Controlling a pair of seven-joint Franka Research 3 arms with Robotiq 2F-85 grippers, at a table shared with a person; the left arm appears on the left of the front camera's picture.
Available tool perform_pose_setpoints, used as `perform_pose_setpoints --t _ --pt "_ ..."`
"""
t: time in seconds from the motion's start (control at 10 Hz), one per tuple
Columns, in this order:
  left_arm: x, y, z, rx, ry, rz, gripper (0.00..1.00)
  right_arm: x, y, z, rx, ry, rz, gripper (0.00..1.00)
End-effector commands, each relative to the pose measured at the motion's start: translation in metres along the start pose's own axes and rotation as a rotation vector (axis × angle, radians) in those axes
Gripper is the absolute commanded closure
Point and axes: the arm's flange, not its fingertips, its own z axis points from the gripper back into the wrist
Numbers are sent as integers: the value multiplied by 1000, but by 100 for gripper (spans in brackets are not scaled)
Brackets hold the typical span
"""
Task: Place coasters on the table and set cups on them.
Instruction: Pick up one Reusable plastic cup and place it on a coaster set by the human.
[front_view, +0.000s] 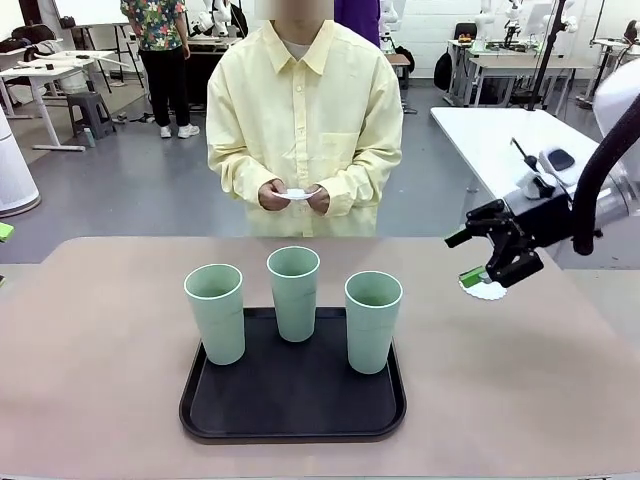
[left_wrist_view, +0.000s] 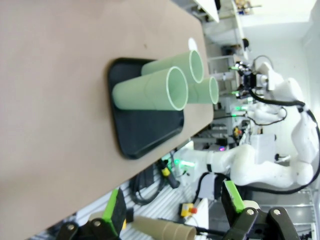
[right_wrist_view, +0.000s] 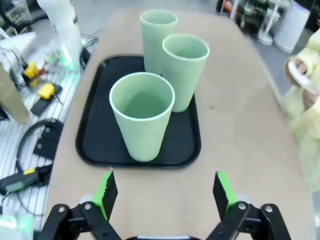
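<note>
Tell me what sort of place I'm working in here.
Probably a robotics lab or test workshop, not a home: plain white work tables stand on a grey floor behind the person, and loose cables lie beside the table.

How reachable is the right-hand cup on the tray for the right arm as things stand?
Likely yes. The right gripper is open, off to the side of the right-hand cup, with nothing standing between them on the table; the other two cups stand beyond it.
</note>
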Motion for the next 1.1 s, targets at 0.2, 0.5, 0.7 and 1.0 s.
perform_pose_setpoints --t 0.2,0.5,0.7,1.0 --pt "-1 2 1 -4 2 -13 0 -51 -11 -20 24 -232 -145 0" --pt "-1 2 1 -4 2 -13 0 -77 -1 -40 86 -266 -140 0" --pt "-1 2 1 -4 2 -13 0 -94 9 -53 63 -279 -125 0" --pt "-1 2 1 -4 2 -13 0 -92 10 -50 92 -253 -144 0"
